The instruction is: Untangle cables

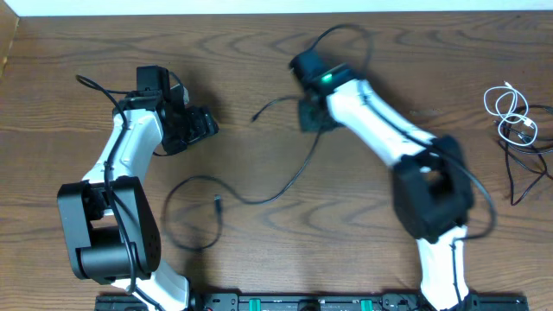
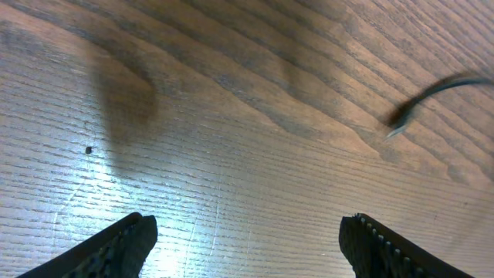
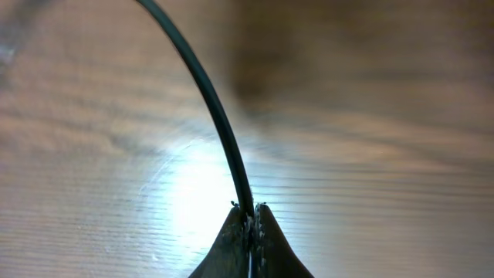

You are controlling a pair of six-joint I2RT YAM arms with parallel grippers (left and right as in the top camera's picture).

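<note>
- A dark, wood-grained table (image 1: 259,60) is seen, with glare on it under each wrist.
- One black cable (image 3: 218,116) is sprawled mid-table and is pinched in the closed right gripper (image 3: 248,220).
- The left gripper (image 2: 248,235) is held wide over bare wood.
- A white cable (image 1: 511,108) and a second black cable (image 1: 510,173) are bundled at the right edge.

Readable text: none in any of the three views.
Front rail (image 1: 285,304): small green and pale marks along its top, too small to read.
</note>
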